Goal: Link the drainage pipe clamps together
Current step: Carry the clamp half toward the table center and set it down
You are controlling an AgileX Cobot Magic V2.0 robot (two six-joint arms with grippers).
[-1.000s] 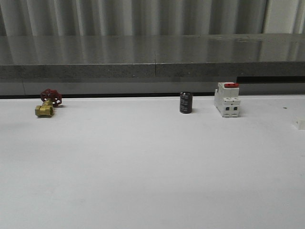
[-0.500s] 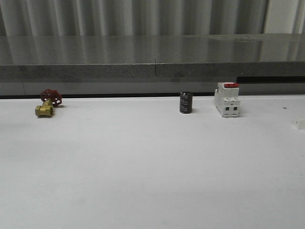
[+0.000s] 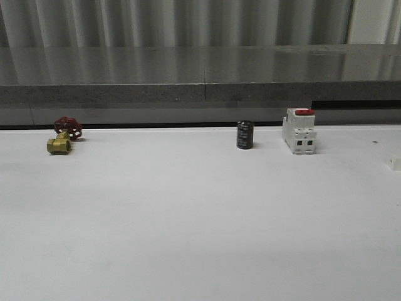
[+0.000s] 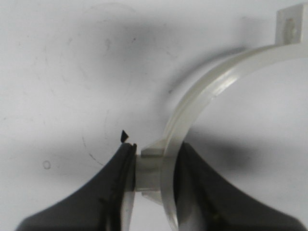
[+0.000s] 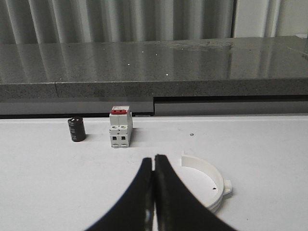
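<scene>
One white drainage pipe clamp (image 4: pixel 216 84) is a half-ring with a flat end tab, seen in the left wrist view. My left gripper (image 4: pixel 154 168) is shut on its middle boss, and the arc curves away over the white table. The other clamp (image 5: pixel 214 180) lies flat on the table in the right wrist view, just beside my right gripper (image 5: pixel 154 161). That gripper is shut with its black fingers pressed together and nothing between them, and it does not touch the clamp.
A white breaker with a red top (image 3: pixel 299 130) (image 5: pixel 120 127), a black cylinder (image 3: pixel 245 135) (image 5: pixel 76 129) and a brass valve with a red handwheel (image 3: pixel 61 139) stand along the table's far edge, before a grey ledge. A small white piece (image 3: pixel 395 163) shows at the right edge.
</scene>
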